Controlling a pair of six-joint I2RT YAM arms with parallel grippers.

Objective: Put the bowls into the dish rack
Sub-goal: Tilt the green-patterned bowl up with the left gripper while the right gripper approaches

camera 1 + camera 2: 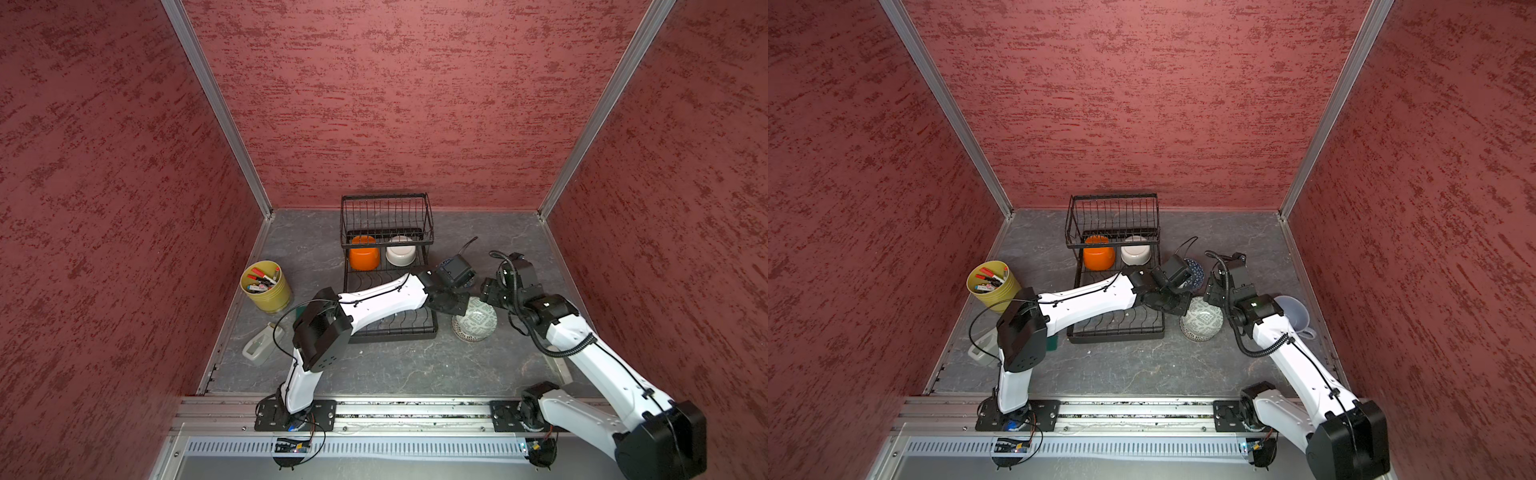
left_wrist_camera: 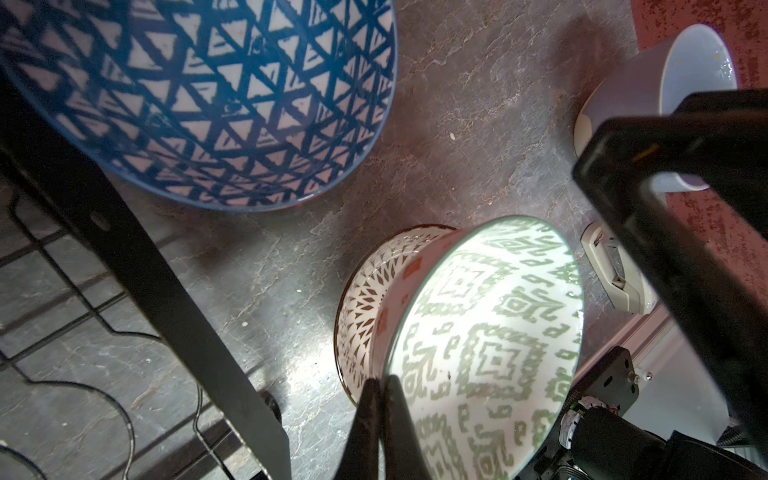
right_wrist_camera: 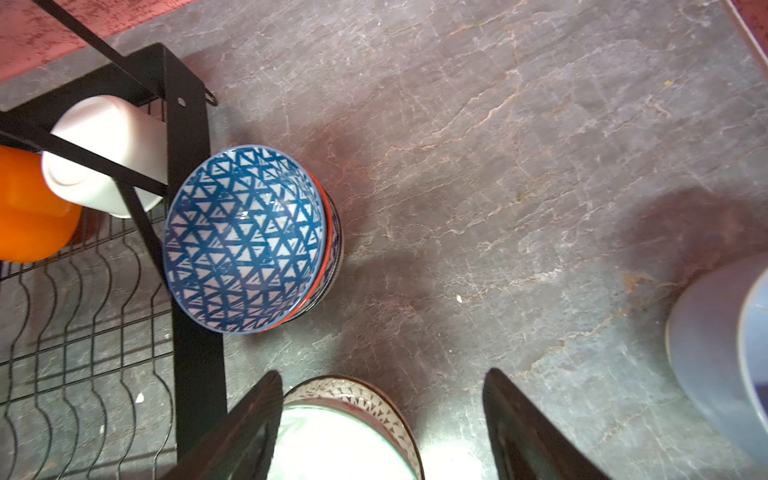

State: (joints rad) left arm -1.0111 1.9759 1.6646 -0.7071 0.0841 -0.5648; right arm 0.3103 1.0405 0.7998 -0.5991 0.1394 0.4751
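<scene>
Left claw (image 2: 381, 384): closed, tips pinched on the rim of the green-patterned bowl (image 2: 490, 340). That bowl is held up above a brown lattice bowl (image 2: 361, 307) on the table (image 3: 540, 166), just beside the dish rack's (image 3: 195, 332) front corner. Right claw (image 3: 382, 372): jaws wide apart over the same pair, holding nothing. Blue triangle bowl (image 3: 245, 237): atop a stack just beside the rack's side. Orange bowl (image 1: 365, 257) and white bowl (image 1: 401, 255): upside down in the rack, beneath its basket.
</scene>
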